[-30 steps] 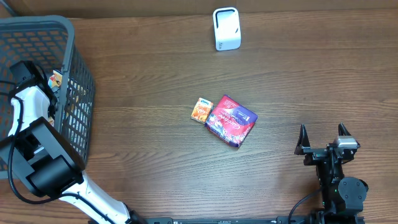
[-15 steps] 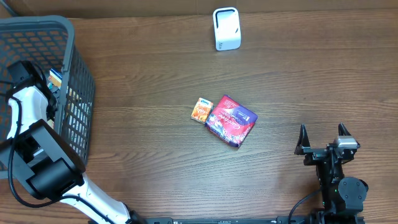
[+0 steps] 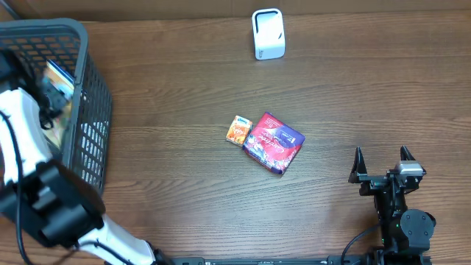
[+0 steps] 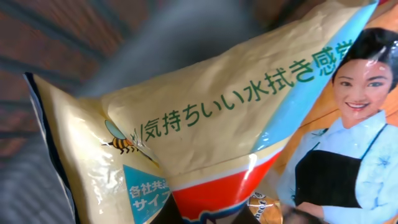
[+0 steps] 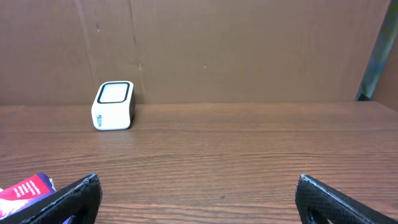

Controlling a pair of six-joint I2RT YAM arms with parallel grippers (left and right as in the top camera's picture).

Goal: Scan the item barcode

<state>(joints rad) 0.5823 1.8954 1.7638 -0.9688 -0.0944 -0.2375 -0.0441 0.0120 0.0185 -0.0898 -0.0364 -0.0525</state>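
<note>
Cream packet [image 4: 205, 118] is pinched between the left jaws, over the basket [image 3: 92, 125].

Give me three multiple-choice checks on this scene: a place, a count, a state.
1. Where is the white scanner?
A. By the table's far edge.
B. At its near edge.
C. On top of a packet.
2. How many packets lie on the open table?
A. One.
B. Two.
C. Four.
3. The right gripper is:
A. Shut on a packet.
B. Shut, empty.
C. Open, empty.
1 A: it stands by the cardboard wall.
2 B: an orange packet beside a red packet.
3 C: its fingers stand apart, nothing between.
</note>
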